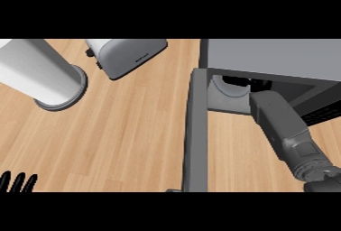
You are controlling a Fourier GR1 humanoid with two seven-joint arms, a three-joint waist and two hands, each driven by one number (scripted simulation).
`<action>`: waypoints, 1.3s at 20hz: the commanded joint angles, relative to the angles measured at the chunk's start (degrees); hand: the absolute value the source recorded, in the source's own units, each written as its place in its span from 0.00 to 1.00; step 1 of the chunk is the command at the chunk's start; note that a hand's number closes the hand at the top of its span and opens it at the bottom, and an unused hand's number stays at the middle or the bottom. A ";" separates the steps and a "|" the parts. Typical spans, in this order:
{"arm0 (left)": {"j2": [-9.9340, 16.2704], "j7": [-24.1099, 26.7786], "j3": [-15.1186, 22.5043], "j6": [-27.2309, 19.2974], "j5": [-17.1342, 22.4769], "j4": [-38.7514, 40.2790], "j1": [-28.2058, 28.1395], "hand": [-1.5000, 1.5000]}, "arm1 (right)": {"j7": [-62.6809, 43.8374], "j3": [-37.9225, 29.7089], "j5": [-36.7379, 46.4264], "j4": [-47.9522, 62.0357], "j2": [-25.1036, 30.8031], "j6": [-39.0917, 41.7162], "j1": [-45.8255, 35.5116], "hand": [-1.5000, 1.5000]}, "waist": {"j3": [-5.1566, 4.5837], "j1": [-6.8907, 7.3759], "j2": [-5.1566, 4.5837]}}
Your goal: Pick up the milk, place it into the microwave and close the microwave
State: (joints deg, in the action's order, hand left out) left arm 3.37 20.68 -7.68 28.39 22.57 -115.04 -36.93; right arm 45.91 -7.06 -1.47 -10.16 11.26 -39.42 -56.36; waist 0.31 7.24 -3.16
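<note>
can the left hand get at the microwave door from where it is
Probably yes. The left hand rests at the view's lower left edge, fingers up, and only bare counter lies between it and the open microwave door. The toaster and paper towel roll stand farther back.

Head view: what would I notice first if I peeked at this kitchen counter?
Probably the grey right arm reaching up from the lower right into the open microwave, whose door swings out toward you; the right hand itself is partly visible inside. Next, the tall white roll standing at the upper left of the wooden counter, with a toaster beside it. The left hand's black fingers just peek in at the lower left corner.
</note>
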 commanded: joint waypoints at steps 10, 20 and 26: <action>0.86 0.01 -0.49 0.52 -0.38 3.50 3.31 0.00 | 2.06 -1.72 1.44 1.45 1.32 -14.96 -1.75 1.00 | 0.01 1.25 -0.77; 1.73 0.07 -0.42 0.92 -1.19 3.34 5.06 0.00 | -21.99 6.96 11.72 10.02 4.94 -30.61 5.14 0.00 | -0.62 3.86 -2.43; 1.52 -0.74 -0.03 0.18 -2.10 3.87 5.55 0.00 | -15.60 10.26 14.86 9.32 -0.45 -15.16 -2.67 0.00 | 0.12 3.86 -1.01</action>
State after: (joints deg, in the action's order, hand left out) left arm 4.70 20.47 -7.71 28.76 20.73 -110.94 -31.24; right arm 30.20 1.88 12.09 -1.27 12.66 -58.79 -56.87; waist 0.00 10.83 -4.44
